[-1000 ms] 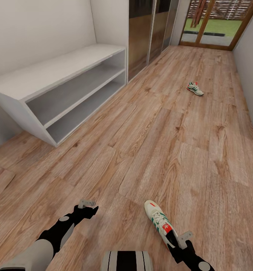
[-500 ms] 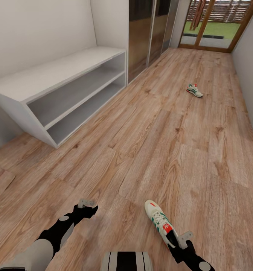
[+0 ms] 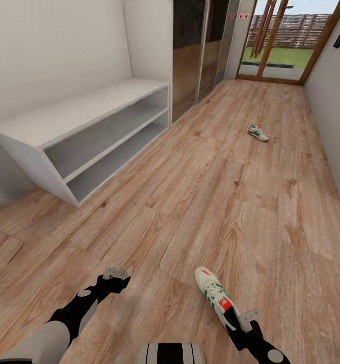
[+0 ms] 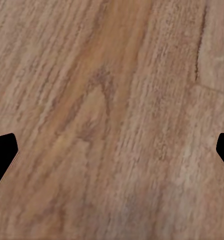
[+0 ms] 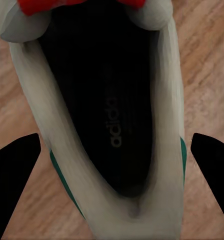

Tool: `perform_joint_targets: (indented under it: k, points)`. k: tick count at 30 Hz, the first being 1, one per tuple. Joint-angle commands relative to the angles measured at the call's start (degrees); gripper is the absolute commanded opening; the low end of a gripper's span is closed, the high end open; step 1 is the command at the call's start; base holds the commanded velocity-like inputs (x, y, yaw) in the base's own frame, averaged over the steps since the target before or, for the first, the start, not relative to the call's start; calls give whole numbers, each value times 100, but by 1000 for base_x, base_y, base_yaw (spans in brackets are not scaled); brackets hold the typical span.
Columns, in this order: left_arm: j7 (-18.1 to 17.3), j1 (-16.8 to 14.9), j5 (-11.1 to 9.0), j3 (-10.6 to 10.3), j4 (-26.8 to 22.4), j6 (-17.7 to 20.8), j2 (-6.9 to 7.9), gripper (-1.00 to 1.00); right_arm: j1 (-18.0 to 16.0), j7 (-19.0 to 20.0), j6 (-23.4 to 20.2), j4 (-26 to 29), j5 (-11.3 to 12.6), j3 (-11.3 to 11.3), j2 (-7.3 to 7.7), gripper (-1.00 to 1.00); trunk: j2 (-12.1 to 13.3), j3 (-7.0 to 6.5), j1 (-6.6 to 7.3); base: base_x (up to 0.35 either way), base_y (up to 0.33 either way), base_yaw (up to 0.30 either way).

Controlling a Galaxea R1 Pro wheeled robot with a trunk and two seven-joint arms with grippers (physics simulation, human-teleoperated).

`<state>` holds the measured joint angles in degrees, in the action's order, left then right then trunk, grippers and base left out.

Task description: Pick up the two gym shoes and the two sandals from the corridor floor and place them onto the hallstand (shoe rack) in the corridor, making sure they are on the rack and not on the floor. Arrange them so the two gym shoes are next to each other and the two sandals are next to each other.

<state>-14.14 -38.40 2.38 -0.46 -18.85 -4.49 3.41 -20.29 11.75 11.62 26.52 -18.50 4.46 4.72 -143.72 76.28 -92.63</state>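
Observation:
One gym shoe (image 3: 212,294), cream-white with green stripes and a red-orange tongue patch, is low in the head view. My right gripper (image 3: 234,319) is shut on its heel end. In the right wrist view the dark fingers (image 5: 17,175) press both sides of the gym shoe (image 5: 112,115), whose black insole faces the camera. The other gym shoe (image 3: 258,132) lies far down the corridor floor (image 3: 230,202). My left gripper (image 3: 115,274) hangs open over bare planks (image 4: 112,110), holding nothing. The sandals are out of view.
A pale grey-white bench unit (image 3: 74,114) with two long open shelf bays stands along the left wall; I cannot tell whether it is the hallstand. Dark wardrobe doors (image 3: 190,55) follow it. A glass door (image 3: 279,45) ends the corridor, and a wall (image 3: 337,101) borders the right.
The whole picture has shifted downward at the far end, so the camera has moved and more of the glass door shows. Both grippers and the held shoe keep their places.

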Motion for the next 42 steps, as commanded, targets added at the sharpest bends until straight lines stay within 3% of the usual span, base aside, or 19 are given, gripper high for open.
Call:
perform_joint_targets:
  k: [1,14,17,21,27,37,42]
  points:
    - [-12,-2,26,-5,5,-26,6,100,-2,52,20,57,-49,46,-5,-100,0,-19,3,0,0,0]
    - [8,55,-5,40,5,-49,15,100,-2,58,7,143,-43,55,-6,-100,18,-307,37,0,0,0]
    - [83,101,28,49,26,-54,40,100,-2,54,12,145,39,245,6,-100,22,-391,44,0,0,0]
    - [128,339,13,54,30,-102,130,100,-2,55,21,138,80,581,10,-100,27,-512,55,0,0,0]
    - [233,742,-37,73,64,-484,199,100,2,49,54,99,83,843,11,-100,35,-697,70,0,0,0]
    - [593,1338,-175,322,106,-1049,212,100,15,39,355,-95,94,906,5,-100,48,-1007,96,0,0,0]
    - [627,1664,-278,539,109,-1388,215,100,17,33,564,-436,99,920,10,-100,249,-1142,206,0,0,0]
